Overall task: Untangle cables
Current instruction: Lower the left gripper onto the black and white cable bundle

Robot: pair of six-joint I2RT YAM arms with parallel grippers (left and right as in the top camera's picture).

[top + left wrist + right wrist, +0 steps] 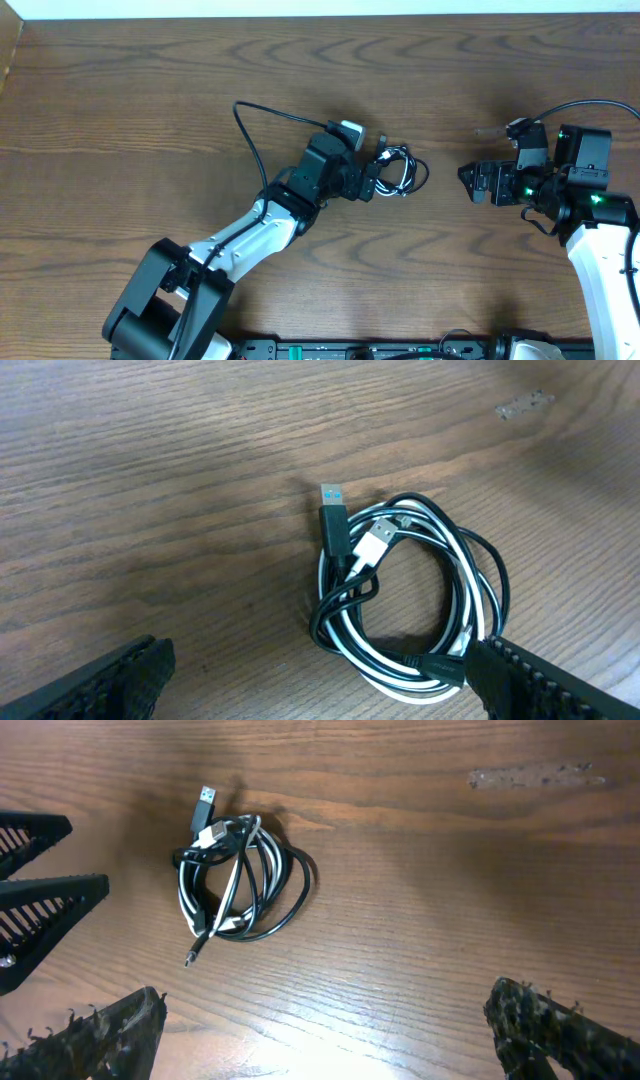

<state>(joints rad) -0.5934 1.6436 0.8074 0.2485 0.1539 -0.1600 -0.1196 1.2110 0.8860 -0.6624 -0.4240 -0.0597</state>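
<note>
The cables lie as one small coil of black and white cords on the wooden table, between my two grippers. In the left wrist view the cables show a black USB plug and a white plug at the coil's upper left. My left gripper is open just short of the coil, and its right finger overlaps the coil's near edge. From the right wrist camera the cables sit far up and left, well apart from my open right gripper. From overhead, the left gripper is at the coil's left side and the right gripper stands to its right.
A thick black arm cable loops behind the left arm. A pale scuff mark sits on the table beyond the right gripper. The table's back edge runs along the top. The left gripper's fingers reach into the right wrist view.
</note>
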